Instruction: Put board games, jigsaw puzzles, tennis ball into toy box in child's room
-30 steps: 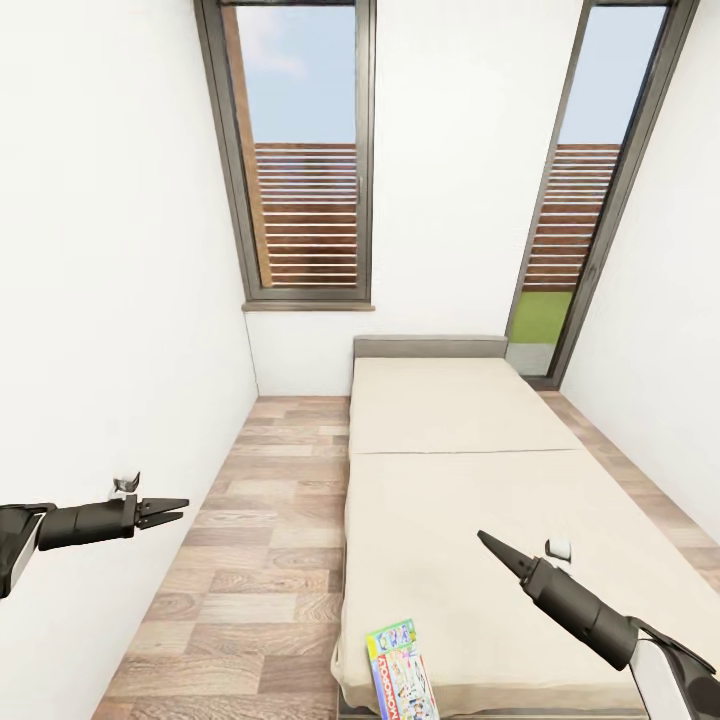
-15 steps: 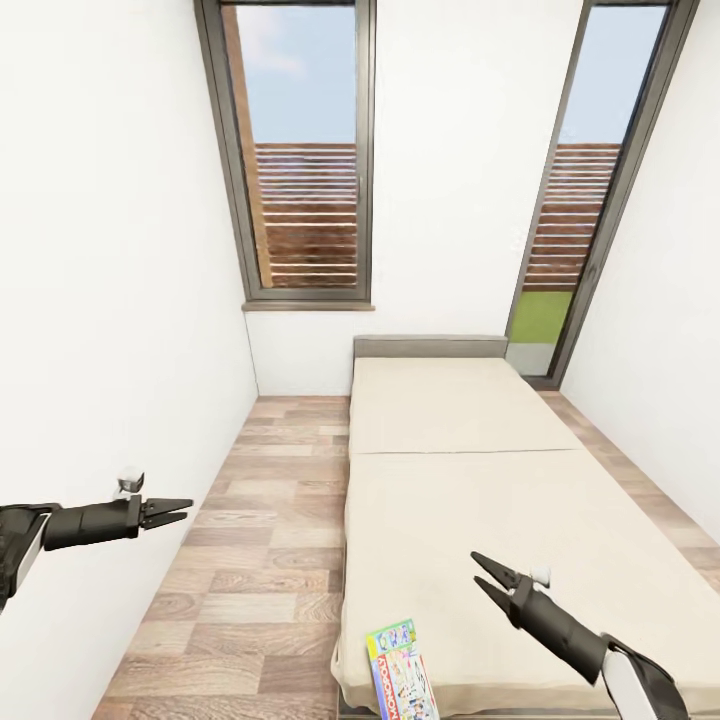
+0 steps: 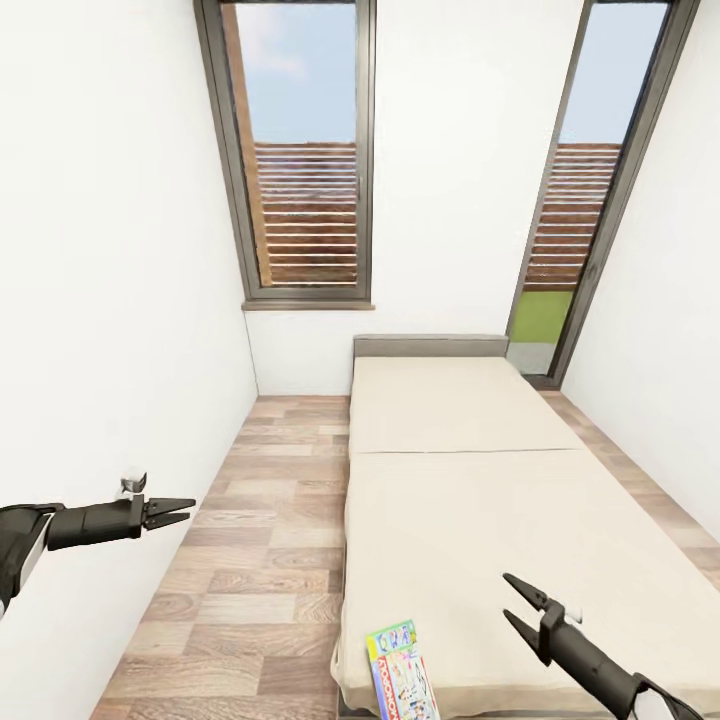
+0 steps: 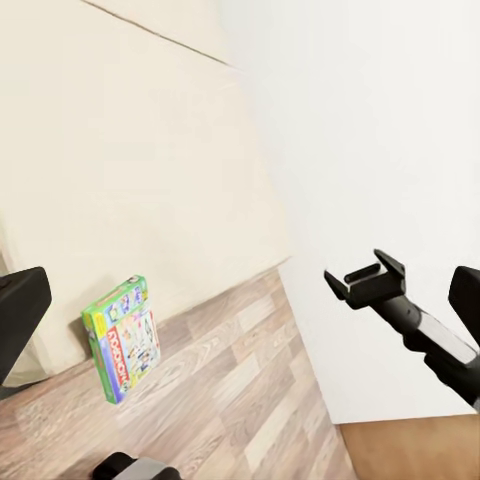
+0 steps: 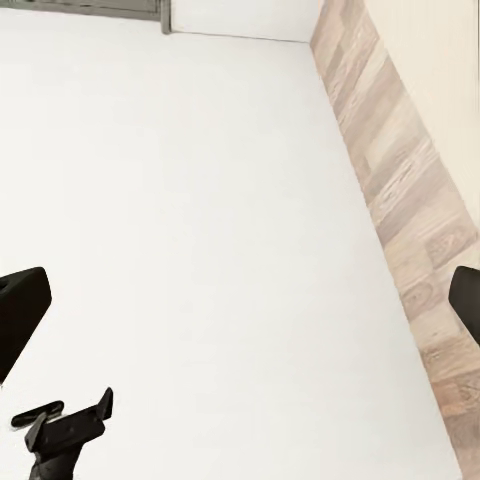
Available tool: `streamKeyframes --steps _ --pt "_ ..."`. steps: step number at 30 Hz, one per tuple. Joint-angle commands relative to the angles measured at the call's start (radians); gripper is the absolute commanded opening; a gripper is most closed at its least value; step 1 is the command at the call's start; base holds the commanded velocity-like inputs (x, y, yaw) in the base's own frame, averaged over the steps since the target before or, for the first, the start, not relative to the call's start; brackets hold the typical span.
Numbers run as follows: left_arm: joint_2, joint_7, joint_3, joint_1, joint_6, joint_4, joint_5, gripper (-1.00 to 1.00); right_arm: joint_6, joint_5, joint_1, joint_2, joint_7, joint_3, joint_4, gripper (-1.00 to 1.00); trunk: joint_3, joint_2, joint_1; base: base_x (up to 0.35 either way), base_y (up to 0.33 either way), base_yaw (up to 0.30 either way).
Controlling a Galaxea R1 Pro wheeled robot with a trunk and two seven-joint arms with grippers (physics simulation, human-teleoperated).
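The robot faces a long beige mattress bed [image 3: 470, 500] that runs away from it toward a wall with two tall dark-framed windows [image 3: 305, 150]. A colourful flat cardboard board game box [image 3: 402, 672] with green and red edges lies at the near left corner of the bed, partly overhanging the edge above the light wood-plank floor [image 3: 270, 520]. In the left wrist view the same box [image 4: 125, 338] appears at the bed's corner, and nothing touches it.

The left claw [image 3: 172, 511] hangs over the floor beside the white left wall [image 3: 100, 300], its two fingers parted a little and gripping nothing. The right claw [image 3: 526, 606] is held above the near part of the bed, to the right of the box and apart from it, its fingers spread wide and empty.

Judged from this, the task is at an early stage. One board game on the bed is not yet picked up, and no second board game can be made out on the bed. The toy box and the other toys are out of frame, so how much has already been put away cannot be told.
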Motion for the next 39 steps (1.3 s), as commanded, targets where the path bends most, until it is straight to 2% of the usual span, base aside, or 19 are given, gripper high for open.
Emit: streamKeyframes --steps 1,13,21,32,36,39 --pt "-0.001 -0.008 0.004 -0.001 0.011 -0.001 -0.011 1.00 0.012 -0.001 -0.001 0.000 0.002 -0.007 0.004 1.00 -0.005 -0.009 0.004 0.000 0.000 0.000" --pt "-0.006 -0.008 0.006 -0.002 0.011 -0.001 -0.011 1.00 0.063 0.000 0.001 -0.008 -0.007 -0.017 0.020 1.00 -0.043 -0.093 0.050 0.000 0.000 0.000" --pt "-0.034 -0.008 0.004 -0.002 0.011 -0.001 -0.012 1.00 0.074 0.009 0.008 -0.014 -0.003 -0.024 0.118 1.00 -0.068 -0.149 0.081 0.000 0.000 0.000" --pt "-0.037 -0.008 0.001 -0.002 0.011 -0.001 -0.012 1.00 0.061 0.019 0.016 -0.015 -0.003 -0.020 0.185 1.00 -0.102 -0.226 0.123 0.000 0.000 0.000" --pt "-0.038 -0.008 0.001 -0.002 0.011 -0.001 -0.012 1.00 0.023 0.022 0.015 -0.013 -0.003 -0.019 0.220 1.00 -0.115 -0.254 0.139 0.000 0.000 0.000" --pt "-0.039 -0.008 0.001 -0.002 0.011 -0.001 -0.012 1.00 -0.042 0.023 0.014 -0.013 -0.003 -0.016 0.230 1.00 -0.124 -0.275 0.150 0.000 0.000 0.000"
